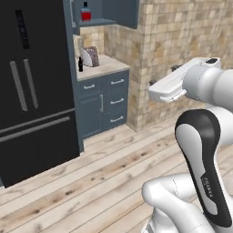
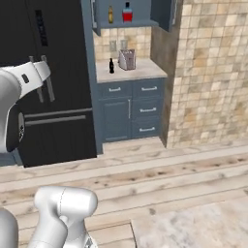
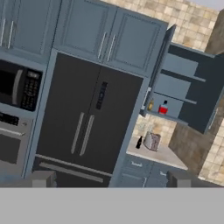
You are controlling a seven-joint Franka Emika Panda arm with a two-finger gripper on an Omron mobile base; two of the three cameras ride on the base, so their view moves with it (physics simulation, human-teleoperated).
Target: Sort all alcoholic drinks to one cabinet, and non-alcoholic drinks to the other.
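An upper cabinet (image 2: 99,14) stands open beside the black fridge. On its lowest shelf stand two alcoholic drinks: a slim amber beer bottle (image 2: 110,14) (image 3: 150,105) and a squat red bottle (image 2: 127,13) (image 1: 85,12) (image 3: 163,108). One non-alcoholic drink, a small black cola bottle (image 2: 111,66) (image 1: 80,64) (image 3: 139,142), stands on the counter below, left of a toaster. My gripper (image 3: 112,179) is open and empty, well back from the cabinet and aimed toward the fridge.
A tall black fridge (image 1: 32,91) fills the left. A silver toaster (image 2: 127,60) sits on the short counter (image 2: 145,71) over blue drawers. A tiled wall (image 2: 208,72) juts out on the right. A microwave (image 3: 17,89) sits left of the fridge. Wooden floor lies between.
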